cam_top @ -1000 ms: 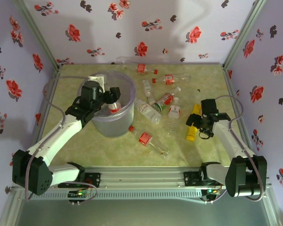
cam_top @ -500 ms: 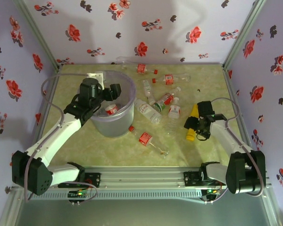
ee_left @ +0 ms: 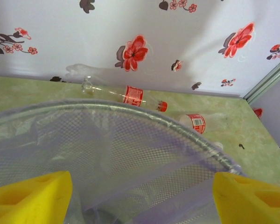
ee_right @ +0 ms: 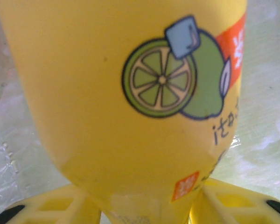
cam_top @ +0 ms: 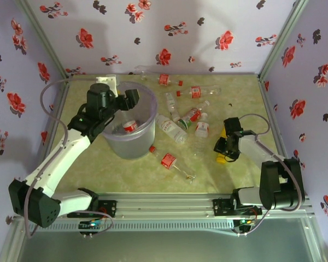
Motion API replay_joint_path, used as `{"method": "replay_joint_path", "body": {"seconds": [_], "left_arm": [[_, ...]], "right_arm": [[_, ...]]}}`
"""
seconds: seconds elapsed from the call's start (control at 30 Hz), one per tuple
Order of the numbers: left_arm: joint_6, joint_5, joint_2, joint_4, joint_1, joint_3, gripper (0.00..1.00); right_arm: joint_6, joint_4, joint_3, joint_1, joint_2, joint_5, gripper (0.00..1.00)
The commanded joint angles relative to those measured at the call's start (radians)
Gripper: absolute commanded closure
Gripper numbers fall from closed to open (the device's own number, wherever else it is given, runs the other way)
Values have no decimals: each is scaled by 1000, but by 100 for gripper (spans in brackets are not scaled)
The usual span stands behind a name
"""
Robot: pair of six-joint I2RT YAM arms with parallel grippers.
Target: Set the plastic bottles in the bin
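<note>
Top external: right claw [cam_top: 224, 145] pinches yellow bottle [ee_right: 121, 93] at three o'clock; lift it level. Left claw [ee_left: 142, 189] hangs spread above bin [ee_left: 130, 111].

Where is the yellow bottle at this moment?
In the top view the yellow bottle lies on the table's right side, within the right gripper, just right of a clear bottle.

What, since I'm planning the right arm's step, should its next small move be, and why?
Probably lift: the right gripper has its fingers against both sides of the yellow bottle, which lies on the table. Raising it slightly would test the grip before carrying it to the bin.
</note>
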Motion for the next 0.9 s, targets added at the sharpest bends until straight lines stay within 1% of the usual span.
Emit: {"method": "replay_joint_path", "body": {"seconds": [0.0,0.13,0.17,0.3,0.43,0.6,0.63,0.67,0.73,0.77,0.87], "left_arm": [[4,-33,-58,-6,-4,46,20],[-26,-23,-85,18,-7,71,21],[-32,-7,-82,11,-7,85,21],[-45,39,-44,-17,-20,139,21],[-79,71,3,-33,-44,193,17],[-103,127,64,-28,-94,257,14],[-113,148,81,-28,-104,275,13],[-121,184,101,-27,-111,293,12],[-144,284,146,-24,-122,333,7],[-156,332,168,-19,-129,353,5],[-183,425,233,10,-156,389,0]], "right_arm": [[-15,2,-9,7,-2,22,55],[-69,-50,28,6,-53,31,65],[-82,-72,45,6,-75,36,66],[-128,-142,118,7,-165,53,75],[-156,-168,190,6,-230,29,87],[-179,-82,250,32,-238,-124,87],[-193,-49,261,44,-239,-184,87],[-210,-8,266,56,-240,-258,87],[-235,62,276,93,-243,-368,87],[-247,91,284,114,-244,-411,87],[-256,157,301,150,-240,-520,88]]}}
